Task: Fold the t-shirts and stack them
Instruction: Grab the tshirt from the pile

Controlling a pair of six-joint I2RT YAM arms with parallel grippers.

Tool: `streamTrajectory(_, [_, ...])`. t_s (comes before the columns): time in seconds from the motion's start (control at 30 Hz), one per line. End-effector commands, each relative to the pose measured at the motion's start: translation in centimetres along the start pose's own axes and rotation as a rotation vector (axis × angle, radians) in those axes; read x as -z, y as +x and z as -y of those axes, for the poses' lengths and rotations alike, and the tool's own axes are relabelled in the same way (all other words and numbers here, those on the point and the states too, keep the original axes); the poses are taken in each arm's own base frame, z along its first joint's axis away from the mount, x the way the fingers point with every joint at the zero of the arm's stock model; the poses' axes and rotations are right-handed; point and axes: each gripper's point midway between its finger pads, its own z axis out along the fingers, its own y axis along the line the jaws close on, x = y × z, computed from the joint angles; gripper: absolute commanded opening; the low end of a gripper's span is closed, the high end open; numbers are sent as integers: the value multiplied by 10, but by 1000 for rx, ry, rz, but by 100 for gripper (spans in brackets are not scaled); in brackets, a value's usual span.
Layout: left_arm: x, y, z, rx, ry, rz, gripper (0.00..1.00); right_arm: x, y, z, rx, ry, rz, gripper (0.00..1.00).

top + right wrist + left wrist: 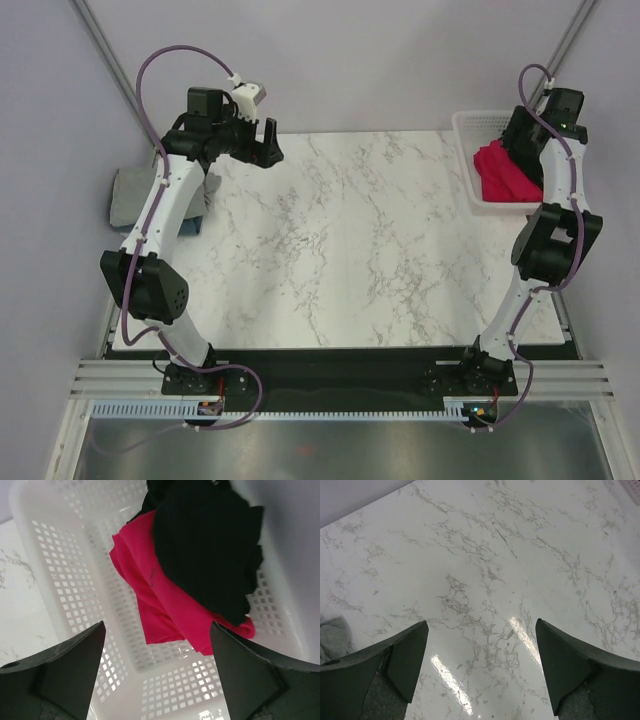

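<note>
You are at the fetching step: the marble table [350, 230] lies bare in the middle, so no shirt is spread for folding yet. Your right gripper [157, 630] hangs over the white lattice basket [60, 580] at the table's far right corner, its claw released wide and holding nothing. In the basket the black t-shirt [205, 545] lies crumpled on top of the crimson-pink t-shirt [150, 595], which spills out beneath it toward the basket floor. Your left gripper [481, 622] is likewise released and empty, poised above the far left corner, with a grey t-shirt [130, 195] lying at the left edge beside it and a sliver of blue cloth [197, 222] just near that; these look like the stack already begun. Next, I judge, you lower the right claw onto the black shirt, since it sits uppermost, pinch a good fold of cloth only, and lift clear of the basket wall before carrying it to the open middle. Watch that the crimson one does not drag up with it.
</note>
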Motion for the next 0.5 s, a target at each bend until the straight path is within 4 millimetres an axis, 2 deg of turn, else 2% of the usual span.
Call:
streamTrajectory(0.0, [19, -13, 19, -9, 62, 53, 95, -16, 0, -19, 11, -129, -16, 93])
streamTrajectory(0.07, [15, -4, 22, 15, 80, 37, 95, -30, 6, -8, 18, -114, -33, 92])
streamTrajectory(0.23, [5, 19, 20, 38, 82, -16, 94, -49, 13, 7, 24, -69, -50, 92])
streamTrajectory(0.4, [3, 21, 19, 39, 81, -20, 95, -62, 20, 12, 26, -49, -54, 92])
streamTrajectory(0.47, [1, 22, 17, 39, 71, -24, 94, -71, 26, 16, 39, -32, -65, 88])
